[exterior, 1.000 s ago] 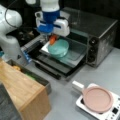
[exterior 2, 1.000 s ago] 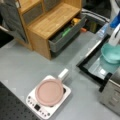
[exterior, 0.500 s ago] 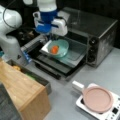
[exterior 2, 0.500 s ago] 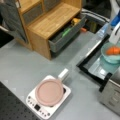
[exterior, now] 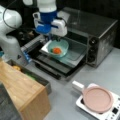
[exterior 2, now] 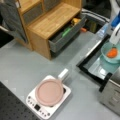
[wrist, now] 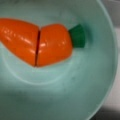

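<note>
Toy carrot (wrist: 37, 42) – lies in teal bowl (exterior: 58, 48), on toaster oven (exterior: 95, 37) pulled-out tray. Gripper (exterior: 53, 38) directly above bowl – grip state: cannot tell. Carrot already bowled.

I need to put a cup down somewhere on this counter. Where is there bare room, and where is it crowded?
Bare grey counter lies between the wooden cabinet and the hotplate carrying a pink pan. It is crowded at the toaster oven: the tool hangs over the teal bowl holding a carrot on the pulled-out tray.
</note>
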Tool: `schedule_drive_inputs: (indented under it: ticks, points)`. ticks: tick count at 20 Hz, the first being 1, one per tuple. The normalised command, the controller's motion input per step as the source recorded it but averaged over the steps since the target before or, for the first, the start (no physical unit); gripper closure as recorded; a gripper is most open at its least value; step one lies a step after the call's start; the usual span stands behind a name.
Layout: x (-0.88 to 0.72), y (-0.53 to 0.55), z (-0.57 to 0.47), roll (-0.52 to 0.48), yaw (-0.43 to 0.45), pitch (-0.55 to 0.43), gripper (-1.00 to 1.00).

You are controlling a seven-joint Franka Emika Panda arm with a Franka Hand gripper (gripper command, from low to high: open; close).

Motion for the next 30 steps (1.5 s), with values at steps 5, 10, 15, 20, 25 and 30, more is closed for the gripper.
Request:
schedule_drive_inputs:
  ticks: [5, 10, 15, 20, 25, 30]
  points:
    - [-0.14, 0.05, -0.08, 0.124, 0.09, -0.109, -1.0]
    - [-0.01, 0.01, -0.02, 0.08, 0.362, -0.064, -1.0]
    - [0.07, -0.07, 0.05, 0.102, 0.5, 0.04, -1.0]
    - [0.12, -0.19, 0.14, 0.085, 0.561, 0.126, -1.0]
    - [0.26, -0.26, 0.27, 0.046, 0.424, 0.181, -1.0]
    - [0.54, -0.24, 0.33, -0.07, 0.323, 0.221, -1.0]
